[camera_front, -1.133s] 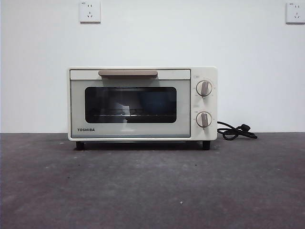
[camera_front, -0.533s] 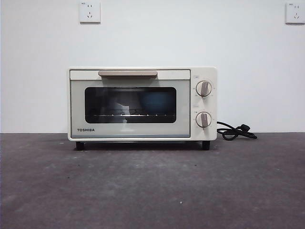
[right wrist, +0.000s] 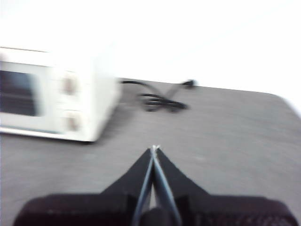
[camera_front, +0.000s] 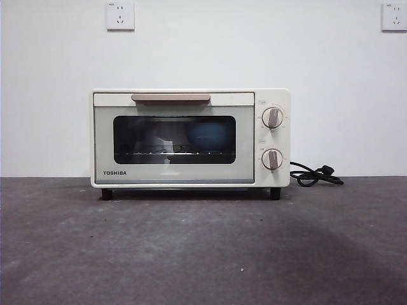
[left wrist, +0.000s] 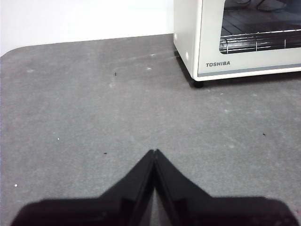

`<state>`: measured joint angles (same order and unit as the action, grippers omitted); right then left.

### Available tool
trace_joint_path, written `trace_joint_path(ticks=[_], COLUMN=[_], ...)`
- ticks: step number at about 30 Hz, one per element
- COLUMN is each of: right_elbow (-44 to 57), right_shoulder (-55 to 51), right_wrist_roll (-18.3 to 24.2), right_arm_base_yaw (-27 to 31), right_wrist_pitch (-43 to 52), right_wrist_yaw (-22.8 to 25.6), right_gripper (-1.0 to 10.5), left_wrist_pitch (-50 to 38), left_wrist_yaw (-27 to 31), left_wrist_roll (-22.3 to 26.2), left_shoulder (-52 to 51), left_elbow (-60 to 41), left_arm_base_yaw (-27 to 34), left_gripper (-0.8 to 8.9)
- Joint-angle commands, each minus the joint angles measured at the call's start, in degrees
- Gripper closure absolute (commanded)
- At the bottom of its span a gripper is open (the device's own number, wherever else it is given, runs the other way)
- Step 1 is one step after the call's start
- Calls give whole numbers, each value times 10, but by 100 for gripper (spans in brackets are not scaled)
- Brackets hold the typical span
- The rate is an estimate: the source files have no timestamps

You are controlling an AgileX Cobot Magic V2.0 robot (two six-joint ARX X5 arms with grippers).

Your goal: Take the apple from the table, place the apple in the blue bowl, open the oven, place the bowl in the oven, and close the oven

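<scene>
Front view: TOSHIBA lettering marks the cream oven [camera_front: 190,138], door closed, blue bowl [camera_front: 208,135] dim behind its glass. Left gripper [left wrist: 154,151] and right gripper [right wrist: 154,149], both pressed together, hover over table [camera_front: 203,248], oven well ahead.

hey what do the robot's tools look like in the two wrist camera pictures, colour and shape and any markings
Both are plain matte black. The left tool shows two flat, wedge-shaped jaws that taper to a sharp point from a broad dark base. The right tool has the same tapered shape, with paler, greyish inner edges along the jaws; that picture is blurred. No cables, markings or labels show on either.
</scene>
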<state>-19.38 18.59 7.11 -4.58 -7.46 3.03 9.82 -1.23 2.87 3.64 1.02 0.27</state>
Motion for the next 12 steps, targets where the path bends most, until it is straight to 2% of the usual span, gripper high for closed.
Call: trace_joint_path(ticks=[1, 5, 12], right_elbow=[42, 88, 149], right_shoulder=[-30, -76, -130], right_wrist_roll=[2, 2, -3], right_arm_base_yaw=[31, 63, 65], right_wrist_pitch=[16, 15, 15], right_wrist_yaw=[0, 0, -1], right_gripper=[946, 946, 946], left_wrist_pitch=[-4, -4, -4], left_wrist_yaw=[-3, -3, -3], left_wrist_roll=[-5, -5, -5], left_shoulder=[0, 1, 1], left_elbow=[-6, -6, -6], left_arm_base_yaw=[2, 2, 2], left_gripper=[817, 817, 817])
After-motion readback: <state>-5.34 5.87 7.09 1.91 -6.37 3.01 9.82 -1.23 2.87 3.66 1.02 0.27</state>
